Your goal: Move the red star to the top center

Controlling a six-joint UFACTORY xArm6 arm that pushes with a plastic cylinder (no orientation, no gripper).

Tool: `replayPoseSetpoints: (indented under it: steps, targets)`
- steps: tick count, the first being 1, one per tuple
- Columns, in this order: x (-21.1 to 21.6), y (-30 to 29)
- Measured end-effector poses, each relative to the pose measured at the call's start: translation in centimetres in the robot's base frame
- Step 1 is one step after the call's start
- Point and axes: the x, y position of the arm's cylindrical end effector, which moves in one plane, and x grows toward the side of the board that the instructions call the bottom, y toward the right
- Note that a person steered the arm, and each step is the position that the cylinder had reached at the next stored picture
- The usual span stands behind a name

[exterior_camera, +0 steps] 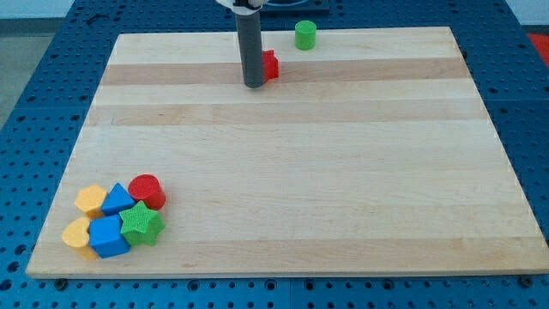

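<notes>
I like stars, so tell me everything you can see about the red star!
The red star is a small, bright red block that looks like plastic. It lies flat on the wooden board, near the view's top centre. Only its right part shows, because my rod stands in front of it. My tip sits right at its left side, seemingly touching it. A green cylinder stands apart, up to its right.

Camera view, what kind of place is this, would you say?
Probably a robotics lab bench: a wooden board on a blue perforated table, small plastic blocks like the red star, and my tip beside it.
</notes>
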Motion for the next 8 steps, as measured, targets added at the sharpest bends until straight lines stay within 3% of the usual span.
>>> replayPoseSetpoints:
  steps: [4, 8]
  targets:
    - [-4.2, 2.8]
    - [-5.1, -2.3]
